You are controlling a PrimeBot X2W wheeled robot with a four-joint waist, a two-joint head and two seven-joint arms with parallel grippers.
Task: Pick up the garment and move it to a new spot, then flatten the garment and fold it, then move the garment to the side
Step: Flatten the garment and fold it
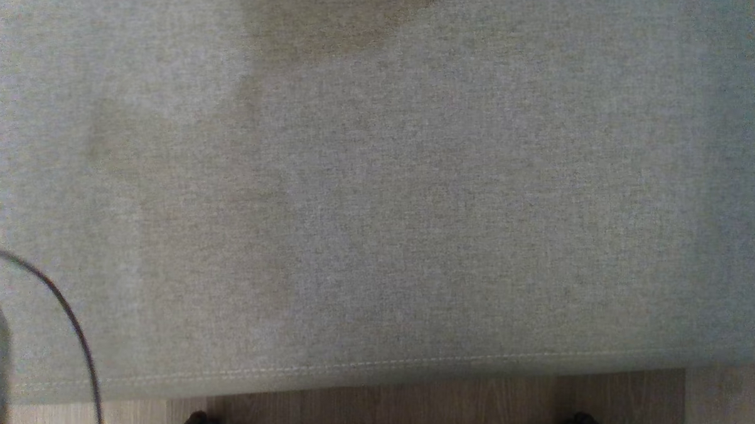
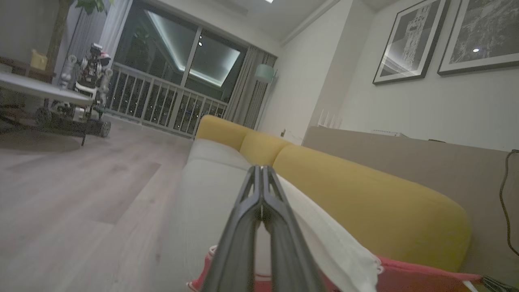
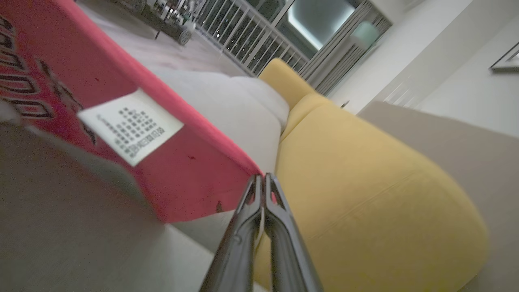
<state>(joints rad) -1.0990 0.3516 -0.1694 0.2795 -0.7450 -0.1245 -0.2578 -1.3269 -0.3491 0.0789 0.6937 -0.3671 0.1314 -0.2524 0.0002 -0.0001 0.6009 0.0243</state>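
The garment is red with black lettering and a white care label, and it lies close on the left of the right wrist view. My right gripper is shut, its tips right at the garment's near corner; I cannot tell whether they pinch cloth. In the left wrist view the garment shows red along the bottom edge, with a white cloth part beside the fingers. My left gripper is shut above it, pointing along the sofa.
The grey sofa seat ends in a stitched front edge with wood floor below. A black cable hangs at the left. Yellow back cushions line the sofa. Another robot stands by a low table across the room.
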